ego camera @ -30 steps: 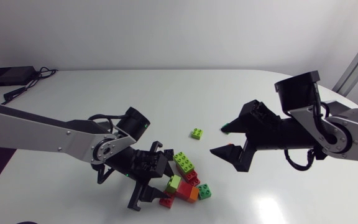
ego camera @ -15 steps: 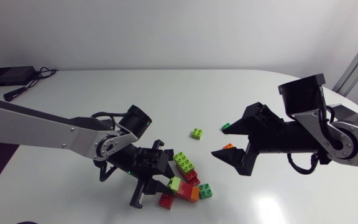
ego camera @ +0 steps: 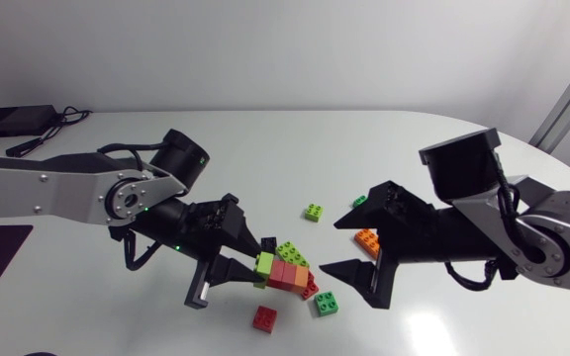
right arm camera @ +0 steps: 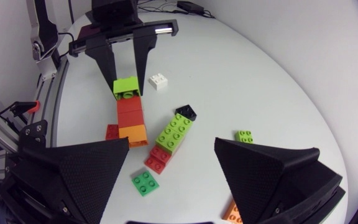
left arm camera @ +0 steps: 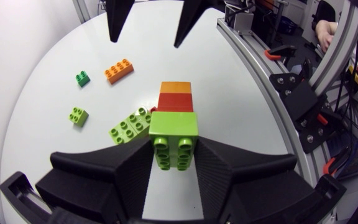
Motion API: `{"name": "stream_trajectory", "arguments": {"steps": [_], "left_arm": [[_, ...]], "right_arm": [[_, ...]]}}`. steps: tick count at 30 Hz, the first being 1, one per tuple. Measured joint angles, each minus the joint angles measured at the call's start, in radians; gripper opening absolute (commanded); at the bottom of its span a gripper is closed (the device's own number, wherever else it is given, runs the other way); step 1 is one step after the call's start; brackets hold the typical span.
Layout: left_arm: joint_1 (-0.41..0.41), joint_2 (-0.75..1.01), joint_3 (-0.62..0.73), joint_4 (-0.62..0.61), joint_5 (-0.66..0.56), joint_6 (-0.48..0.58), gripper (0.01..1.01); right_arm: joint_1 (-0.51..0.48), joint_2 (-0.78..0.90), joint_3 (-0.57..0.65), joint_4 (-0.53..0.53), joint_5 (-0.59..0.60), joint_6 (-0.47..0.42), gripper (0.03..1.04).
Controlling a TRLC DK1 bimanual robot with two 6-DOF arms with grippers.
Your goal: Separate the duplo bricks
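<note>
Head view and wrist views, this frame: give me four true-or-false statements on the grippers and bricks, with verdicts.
1. The left gripper is shut on the lime end of the lime-red-orange stack. True.
2. The right gripper is shut on the orange brick. False: it is wide open, and the orange brick lies on the table below it.
3. A single red brick lies alone on the table. True.
4. The green square brick sits on the held stack. False: it lies on the table by itself.
</note>
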Motion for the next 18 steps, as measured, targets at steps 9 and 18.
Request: {"name": "stream_trajectory", "arguments": {"steps": [9, 18], "left_arm": [[-0.037, -0.035, 0.024, -0.037, 0.013, -0.045, 0.289], [-0.091, -0.038, 0.074, -0.051, 0.013, -0.092, 0.290]], "right_arm": [[0.098, -0.009, 0.000, -0.014, 0.003, 0.001, 0.99], [0.144, -0.022, -0.027, -0.004, 0.034, 0.024, 0.99]]}}
